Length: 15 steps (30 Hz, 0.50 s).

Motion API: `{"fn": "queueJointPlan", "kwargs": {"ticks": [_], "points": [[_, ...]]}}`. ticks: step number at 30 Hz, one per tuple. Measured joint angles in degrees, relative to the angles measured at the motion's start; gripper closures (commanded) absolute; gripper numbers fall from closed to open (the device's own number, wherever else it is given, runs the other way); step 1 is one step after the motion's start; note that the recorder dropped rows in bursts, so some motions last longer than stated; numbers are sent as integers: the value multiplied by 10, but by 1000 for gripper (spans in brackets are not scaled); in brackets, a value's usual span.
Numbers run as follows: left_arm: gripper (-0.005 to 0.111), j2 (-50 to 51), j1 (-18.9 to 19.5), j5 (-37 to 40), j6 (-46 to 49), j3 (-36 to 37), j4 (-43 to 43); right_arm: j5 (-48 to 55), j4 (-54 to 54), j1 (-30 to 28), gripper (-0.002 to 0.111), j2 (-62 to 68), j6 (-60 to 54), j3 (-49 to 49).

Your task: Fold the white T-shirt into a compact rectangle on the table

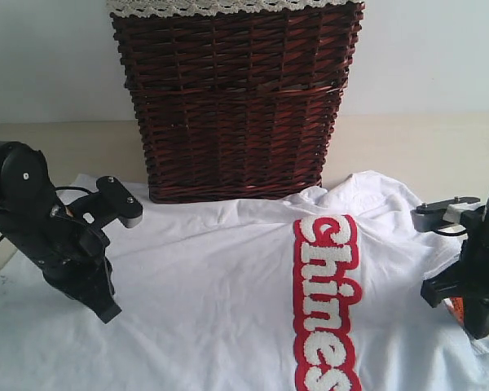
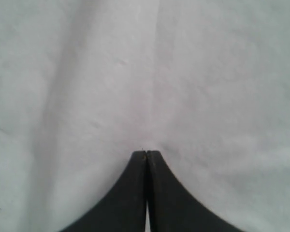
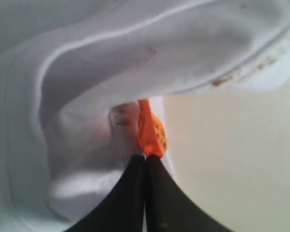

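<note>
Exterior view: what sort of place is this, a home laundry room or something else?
Likely a robot test bench staged as a laundry corner: black robot arms over a white T-shirt spread on a plain table, wicker basket before a bare wall.

I count one wrinkled white cotton T-shirt [image 1: 212, 309], one dark wicker basket [image 1: 236, 106], one beige table [image 1: 407, 147], two black grippers: left gripper [image 2: 146, 153], right gripper [image 3: 145, 157].

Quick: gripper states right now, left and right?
Left gripper: closed, nothing held, over the white T-shirt.
Right gripper: closed at the orange tag; grip on it cannot be told.
</note>
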Motion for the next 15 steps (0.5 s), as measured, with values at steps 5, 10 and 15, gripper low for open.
{"fn": "queueJointPlan", "kwargs": {"ticks": [5,10,15], "points": [[107,-1,0,-1,0,-3,0,-1,46,0,108,5,-31,-11],[107,-1,0,-1,0,-3,0,-7,76,0,108,5,-56,-14],[107,-1,0,-1,1,-3,0,-25,109,0,108,7,-84,-14]]}}
